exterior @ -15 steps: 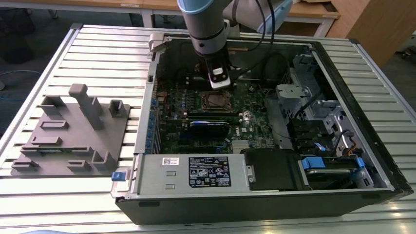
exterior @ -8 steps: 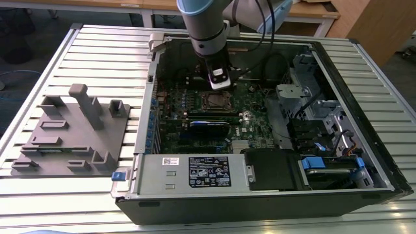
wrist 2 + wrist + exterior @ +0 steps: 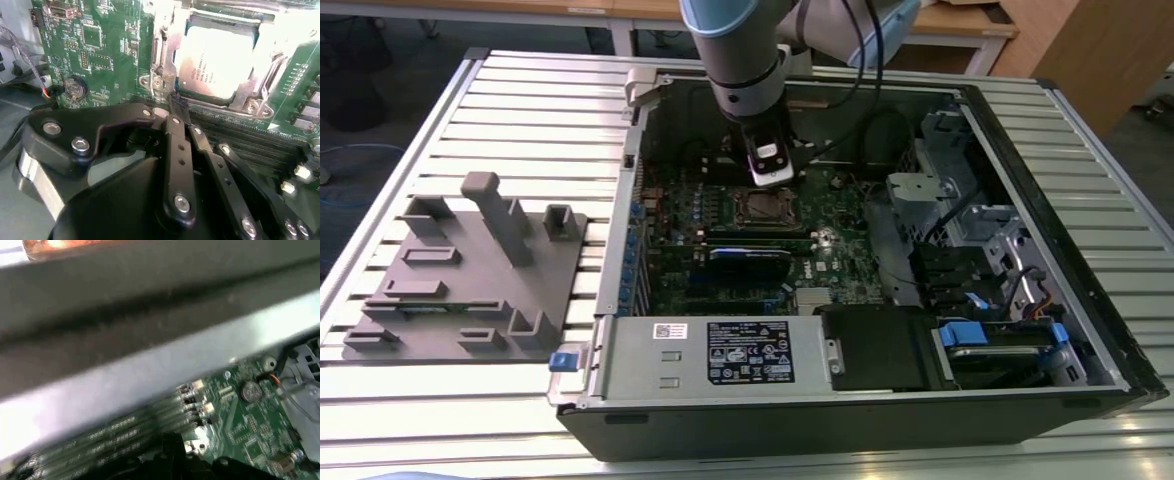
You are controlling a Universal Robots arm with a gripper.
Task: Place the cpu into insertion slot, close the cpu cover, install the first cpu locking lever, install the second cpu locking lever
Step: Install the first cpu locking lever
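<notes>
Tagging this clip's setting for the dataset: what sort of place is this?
Probably a robotics lab or workshop bench. An open computer case lies on a slatted metal table under a robot arm, beside a grey fixture plate; wooden desks stand behind.

This is a robotics lab or test workshop. An open desktop computer case (image 3: 854, 425) lies on a slatted aluminium-profile table (image 3: 507, 90). Its green motherboard (image 3: 680, 200) is exposed beneath an industrial robot arm (image 3: 740, 60). A grey moulded fixture plate (image 3: 454, 300) sits beside the case, and wooden desks (image 3: 961, 22) stand behind.
</notes>
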